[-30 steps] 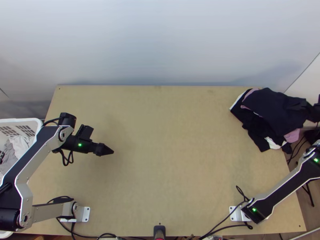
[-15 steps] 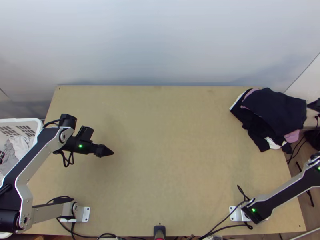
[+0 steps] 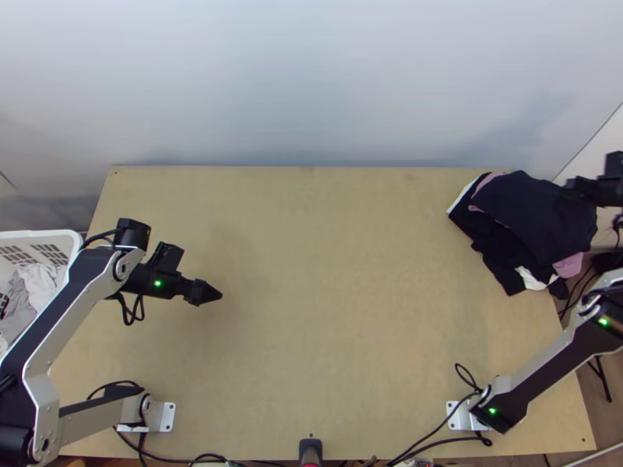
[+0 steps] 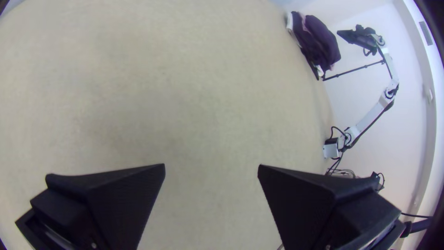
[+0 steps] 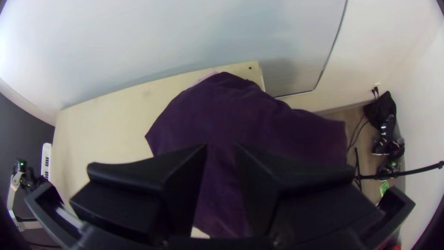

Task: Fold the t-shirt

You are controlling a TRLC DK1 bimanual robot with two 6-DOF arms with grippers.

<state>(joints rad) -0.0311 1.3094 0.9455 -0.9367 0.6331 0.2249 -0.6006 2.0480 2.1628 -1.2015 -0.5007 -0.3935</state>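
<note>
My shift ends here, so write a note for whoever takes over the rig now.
Left gripper: open, over the left half of the light wooden table.
Right gripper: open, at the pile of dark, pink and white cloths in the far right corner.
Done: the top dark cloth lies fairly flat; whether it is the folded t-shirt, I can't tell.
Left: probably checking that fold, then clearing the right arm.

A wide path crosses the light wooden table (image 3: 335, 311) between the silver-and-black left arm (image 3: 58, 311) and the dark, white and mauve cloth heap (image 3: 537, 218) blocking the far right corner.
</note>
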